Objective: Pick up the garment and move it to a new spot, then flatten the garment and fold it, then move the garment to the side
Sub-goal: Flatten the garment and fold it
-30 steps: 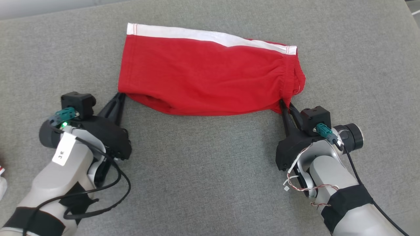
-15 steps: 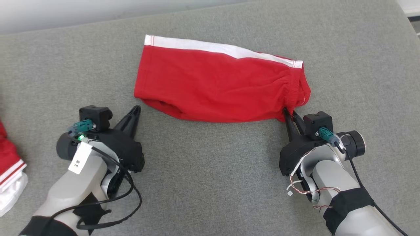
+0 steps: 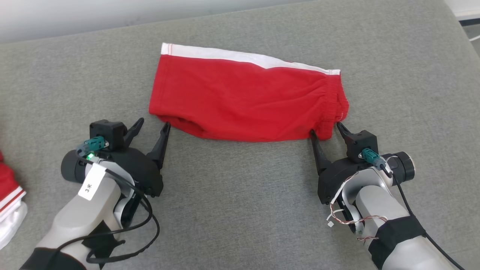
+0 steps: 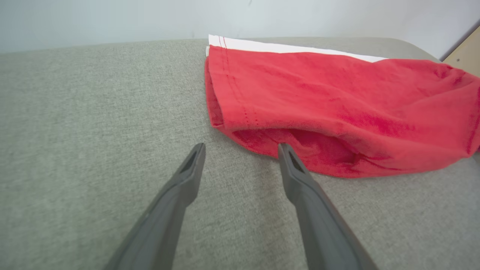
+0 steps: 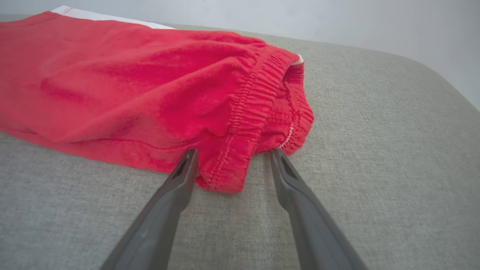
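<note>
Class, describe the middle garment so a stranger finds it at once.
On the grey fabric surface, look at the middle. There lie red cloth shorts, gathered at the right end. Unlike the red and white cloth cut off by the left edge, they lie whole, white-banded along the far side.

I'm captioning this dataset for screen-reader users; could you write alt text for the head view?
Red shorts with a white side stripe lie on a grey fabric surface. The left gripper stands open beside the leg-hem corner, the right gripper open astride the elastic waistband corner. Another red-and-white garment peeks in at the left edge.
</note>
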